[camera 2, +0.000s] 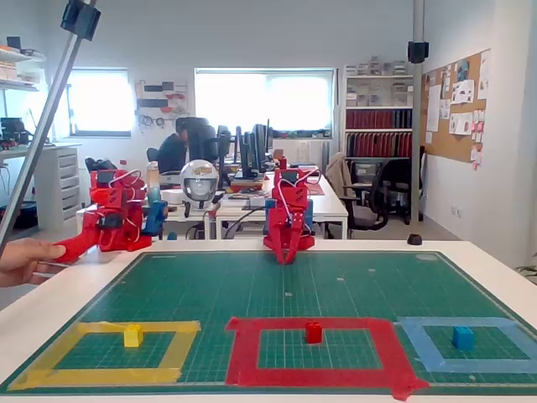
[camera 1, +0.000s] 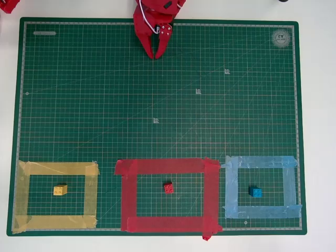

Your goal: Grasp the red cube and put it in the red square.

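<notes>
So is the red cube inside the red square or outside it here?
Inside. The red cube sits on green mat enclosed by the red square, clear of the tape in both views, with nothing touching it.

Cutting mat point(camera 1: 157, 105): matt green, rubbery-looking sheet, fine printed grid, soft sheen in the fixed view. Table point(camera 1: 317, 131): smooth white, low gloss. Red square point(camera 1: 168, 166): wide red tape, matt, wrinkled with ragged overlapping corners. Yellow tape outline point(camera 1: 58, 168) and light blue tape outline point(camera 1: 260, 162): thinner, semi-translucent, creased, grid showing through. Red cube point(camera 1: 168, 188), yellow block point(camera 1: 60, 190), blue block point(camera 1: 255, 192): hard moulded plastic, slightly glossy, studded tops. Gripper point(camera 1: 156, 56): red plastic, dull finish, looks 3D-printed.
</notes>
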Tool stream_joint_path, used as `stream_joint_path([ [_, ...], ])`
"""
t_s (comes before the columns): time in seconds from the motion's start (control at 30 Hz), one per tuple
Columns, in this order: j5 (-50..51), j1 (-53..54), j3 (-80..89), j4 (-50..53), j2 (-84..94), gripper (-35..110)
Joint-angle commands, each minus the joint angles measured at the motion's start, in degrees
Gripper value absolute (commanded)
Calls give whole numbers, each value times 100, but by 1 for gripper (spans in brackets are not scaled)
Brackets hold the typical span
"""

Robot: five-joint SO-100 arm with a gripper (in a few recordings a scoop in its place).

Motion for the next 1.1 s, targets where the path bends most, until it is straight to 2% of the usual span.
stream_joint_path([
  [0.0, -149, -167, 35, 158, 79, 2],
  [1.07, -97, -185, 35, 149, 132, 2],
])
